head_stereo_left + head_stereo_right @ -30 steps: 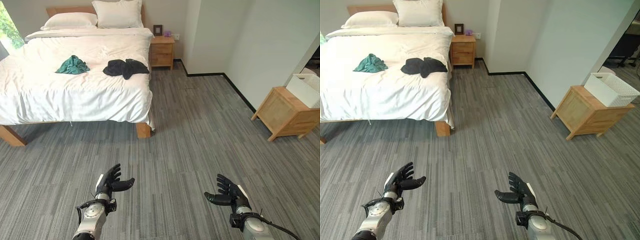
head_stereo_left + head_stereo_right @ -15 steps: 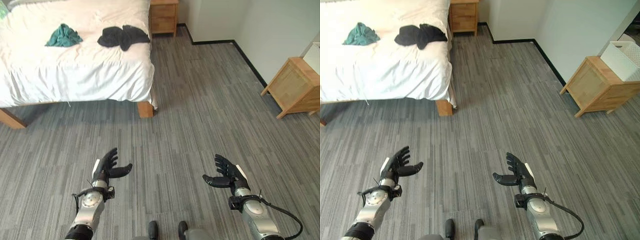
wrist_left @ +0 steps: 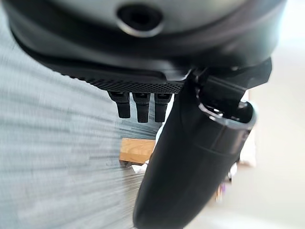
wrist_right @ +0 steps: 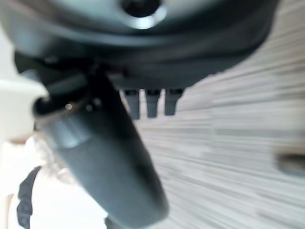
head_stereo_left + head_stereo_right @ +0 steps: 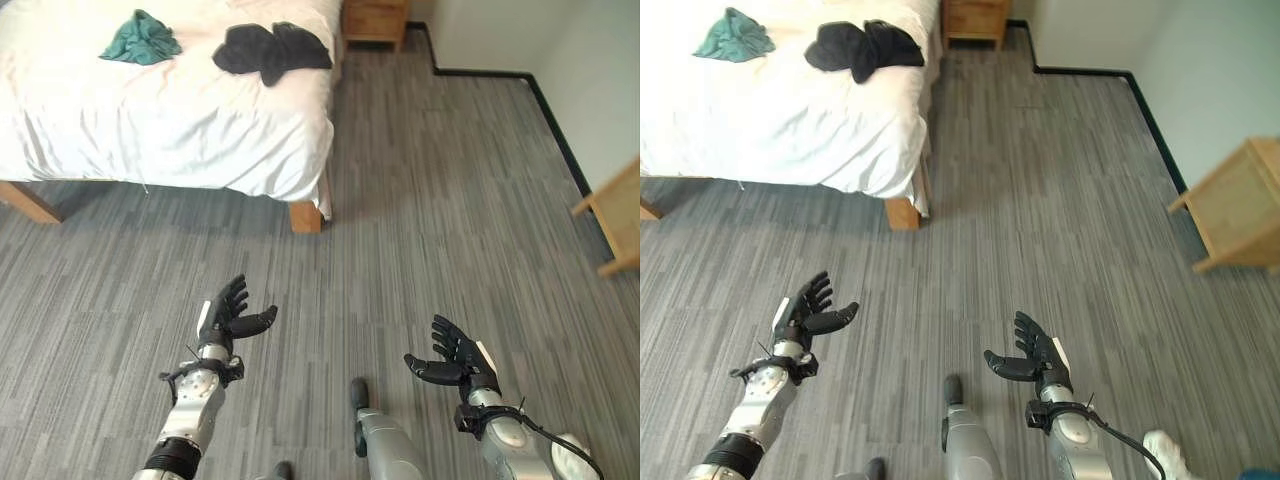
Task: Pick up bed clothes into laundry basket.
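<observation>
A black garment and a teal garment lie crumpled on the white bed at the far left. My left hand hovers open over the grey floor, well short of the bed, with nothing in it. My right hand is open too, lower right over the floor, and empty. Each wrist view looks along straight fingers: the left hand with the bed's wooden leg beyond it, and the right hand.
A wooden nightstand stands past the bed's far corner. A low wooden cabinet sits against the right wall. Grey striped carpet lies between me and the bed.
The camera has tilted down and shifted, so the bed sits higher in view and the cabinet has slid toward the right edge. Both hands stay open and empty.
</observation>
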Motion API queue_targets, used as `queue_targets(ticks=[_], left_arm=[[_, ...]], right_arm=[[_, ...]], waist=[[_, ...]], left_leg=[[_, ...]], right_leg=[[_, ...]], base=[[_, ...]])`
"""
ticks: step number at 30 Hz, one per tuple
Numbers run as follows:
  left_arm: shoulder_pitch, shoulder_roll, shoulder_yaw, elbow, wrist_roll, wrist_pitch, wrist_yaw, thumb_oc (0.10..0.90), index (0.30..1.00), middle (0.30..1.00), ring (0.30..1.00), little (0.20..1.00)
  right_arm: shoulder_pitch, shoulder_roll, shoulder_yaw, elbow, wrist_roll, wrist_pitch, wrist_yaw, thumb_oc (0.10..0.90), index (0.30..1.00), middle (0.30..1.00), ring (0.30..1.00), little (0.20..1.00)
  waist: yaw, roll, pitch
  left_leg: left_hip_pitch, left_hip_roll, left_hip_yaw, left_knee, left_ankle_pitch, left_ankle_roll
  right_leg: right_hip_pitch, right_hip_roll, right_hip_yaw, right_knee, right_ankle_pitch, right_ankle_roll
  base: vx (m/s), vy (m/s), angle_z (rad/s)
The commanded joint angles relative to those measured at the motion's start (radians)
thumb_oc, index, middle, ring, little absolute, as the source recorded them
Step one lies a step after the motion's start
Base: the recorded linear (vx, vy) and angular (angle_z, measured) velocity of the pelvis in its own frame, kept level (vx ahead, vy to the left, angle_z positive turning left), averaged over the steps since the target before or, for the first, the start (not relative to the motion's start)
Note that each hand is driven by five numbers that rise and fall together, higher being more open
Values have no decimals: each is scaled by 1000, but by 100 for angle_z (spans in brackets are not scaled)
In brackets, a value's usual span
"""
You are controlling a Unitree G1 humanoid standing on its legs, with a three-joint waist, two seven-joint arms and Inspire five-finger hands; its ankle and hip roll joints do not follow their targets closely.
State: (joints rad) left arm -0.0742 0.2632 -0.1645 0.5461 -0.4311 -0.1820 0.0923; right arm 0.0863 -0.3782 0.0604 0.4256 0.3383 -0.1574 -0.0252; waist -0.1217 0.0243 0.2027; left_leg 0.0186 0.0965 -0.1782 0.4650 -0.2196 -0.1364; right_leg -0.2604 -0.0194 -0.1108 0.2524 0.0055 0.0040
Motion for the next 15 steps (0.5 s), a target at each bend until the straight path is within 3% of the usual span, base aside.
queue_targets(ticks=[1,2,5,6,7,8,10,11,13,15], left_arm=[[-159,49,43,-104,-77,-69,9,800,900,900,900,900],[-175,60,45,-112,-76,-63,13,800,900,900,900,900],[-177,59,35,-133,-97,-58,-3,800,900,900,900,900],[-170,55,33,-136,-106,-58,-15,800,900,900,900,900],[-152,63,15,-150,-96,-51,-51,800,900,900,900,900],[-151,63,14,-151,-96,-51,-51,800,900,900,900,900],[-124,79,7,-171,-86,-47,-86,800,900,900,900,900],[-116,86,2,-205,-79,-39,-115,800,900,900,900,900],[-114,86,2,-207,-78,-38,-115,800,900,900,900,900],[-75,120,11,-305,-114,-43,-182,800,900,900,900,900]], right_arm=[[-109,-67,-32,-110,51,-107,-33,800,900,900,900,900],[-125,-85,-37,-118,55,-112,-58,800,900,900,900,900],[-156,-119,-38,-124,45,-99,-58,800,900,900,900,900],[-164,-124,-41,-136,44,-99,-51,800,900,900,900,900],[-169,-132,-47,-163,34,-99,-38,800,900,900,900,900],[-168,-132,-47,-163,34,-99,-38,800,900,900,900,900],[-183,-127,-41,-157,25,-104,-26,800,900,900,900,900],[-182,-126,-46,-171,13,-98,-13,800,900,900,900,900],[-180,-126,-46,-173,13,-97,-13,800,900,900,900,900],[-179,-114,-43,-227,3,-89,31,800,900,900,900,900]], waist=[[-36,-36,-44],[8,-75,-5],[66,-92,7],[77,-82,-2],[104,-76,-22],[108,-82,-22],[151,-58,-45],[159,-45,-70],[163,-49,-68],[166,-57,-107]], left_leg=[[65,63,115,200,504,19],[-103,65,174,399,460,68],[-322,54,252,398,388,59],[-345,67,309,268,389,48],[-366,68,407,64,413,51],[-356,63,415,53,416,51],[-348,-11,482,-289,472,52],[-335,-30,551,-406,477,63],[-323,-36,557,-420,482,64],[-255,-63,609,-435,404,145]], right_leg=[[63,-24,23,-188,128,34],[156,-14,38,-210,79,-10],[282,-18,41,-250,43,-8],[319,-4,31,-259,24,-4],[379,4,40,-275,-2,9],[382,-3,45,-277,-2,10],[457,39,80,-291,-46,24],[522,67,95,-299,-70,25],[526,61,99,-299,-72,27],[564,43,95,-237,-105,45]], base=[[443,-546,19],[444,-474,43],[583,-342,17],[815,-134,-1],[665,-85,-19],[665,-36,-34],[741,10,-46],[699,-3,-57],[428,-13,-42],[690,0,2]])
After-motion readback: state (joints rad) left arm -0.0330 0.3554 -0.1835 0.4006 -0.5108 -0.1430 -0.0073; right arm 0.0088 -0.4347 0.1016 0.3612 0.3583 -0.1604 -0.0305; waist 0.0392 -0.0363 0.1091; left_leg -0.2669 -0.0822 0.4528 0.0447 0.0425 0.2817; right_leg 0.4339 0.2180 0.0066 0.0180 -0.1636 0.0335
